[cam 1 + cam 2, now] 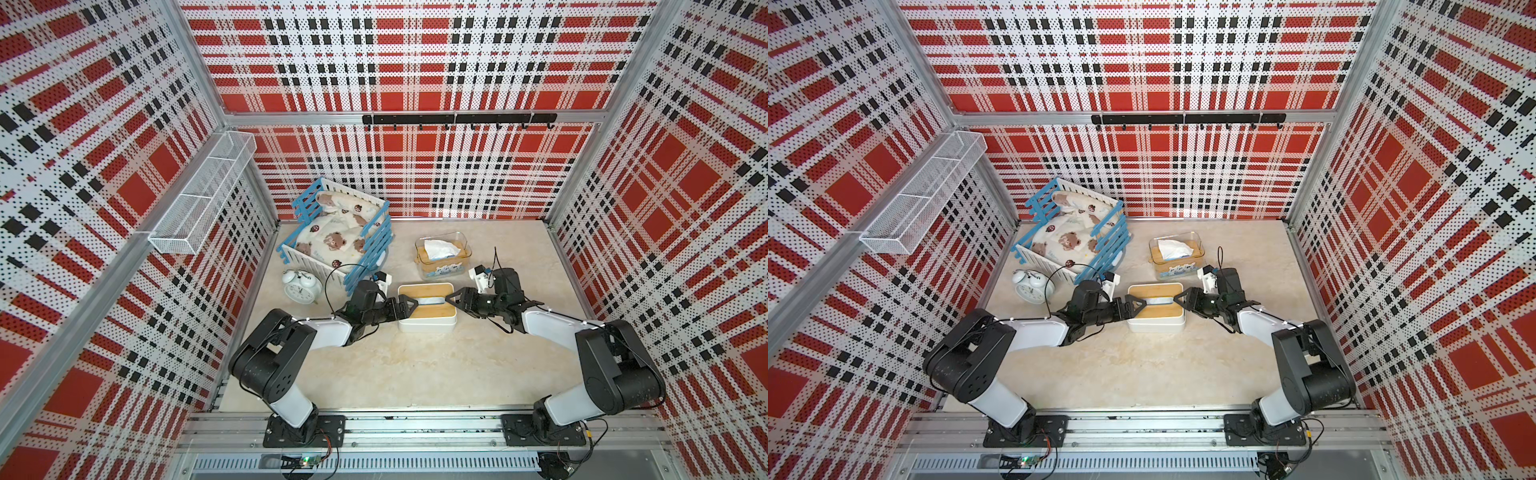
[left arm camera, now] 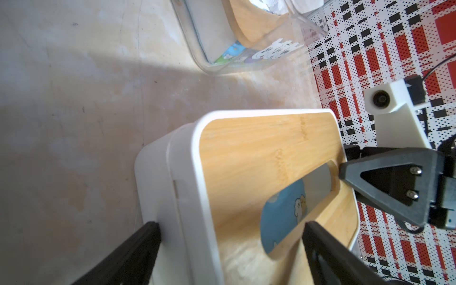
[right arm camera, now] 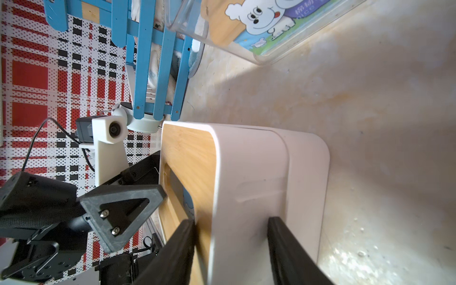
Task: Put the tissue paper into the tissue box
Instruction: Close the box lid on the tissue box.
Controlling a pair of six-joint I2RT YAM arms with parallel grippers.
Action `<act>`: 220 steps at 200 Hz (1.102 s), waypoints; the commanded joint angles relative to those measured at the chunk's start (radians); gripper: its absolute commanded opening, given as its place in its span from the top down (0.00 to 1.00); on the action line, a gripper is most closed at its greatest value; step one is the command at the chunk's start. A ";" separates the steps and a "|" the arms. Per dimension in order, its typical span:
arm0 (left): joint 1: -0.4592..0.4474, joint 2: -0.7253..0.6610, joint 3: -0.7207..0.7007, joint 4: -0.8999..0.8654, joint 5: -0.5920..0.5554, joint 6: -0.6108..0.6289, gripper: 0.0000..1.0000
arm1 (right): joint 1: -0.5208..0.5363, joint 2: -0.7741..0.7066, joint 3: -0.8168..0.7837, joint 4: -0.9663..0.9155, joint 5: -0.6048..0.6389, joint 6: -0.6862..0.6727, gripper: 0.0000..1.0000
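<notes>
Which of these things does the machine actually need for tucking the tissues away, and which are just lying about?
Needed: white tissue box with slotted bamboo lid; light-blue cartoon-print tissue pack showing through its slot.
Lying about: clear plastic tissue box, tissue sticking out; blue-and-white toy crib with bear-print bedding; white twin-bell alarm clock.

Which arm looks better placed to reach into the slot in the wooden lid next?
Probably the left: the left gripper has jaws wide open, one close by the slot, while the right gripper has narrower jaws straddling the white tissue box.
</notes>
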 commanded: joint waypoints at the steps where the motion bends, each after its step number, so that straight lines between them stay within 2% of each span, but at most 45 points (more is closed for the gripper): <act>1: -0.074 0.029 0.046 0.047 0.107 -0.017 0.04 | 0.037 0.023 -0.046 -0.002 -0.078 0.037 0.48; 36: -0.079 0.030 0.039 0.074 0.118 -0.040 0.04 | 0.042 0.037 -0.061 -0.021 -0.069 0.029 0.47; 91: -0.007 0.018 -0.014 0.076 0.076 -0.029 0.04 | 0.018 -0.033 0.104 -0.343 0.076 -0.189 0.41; 134: 0.016 0.009 -0.025 0.075 0.075 -0.018 0.04 | -0.001 -0.057 0.170 -0.484 0.158 -0.307 0.40; 173: 0.025 0.002 -0.022 0.062 0.076 -0.009 0.05 | -0.003 -0.057 0.186 -0.523 0.190 -0.345 0.45; 220: 0.039 0.003 -0.020 0.010 0.051 0.027 0.17 | -0.003 -0.030 0.167 -0.487 0.162 -0.341 0.52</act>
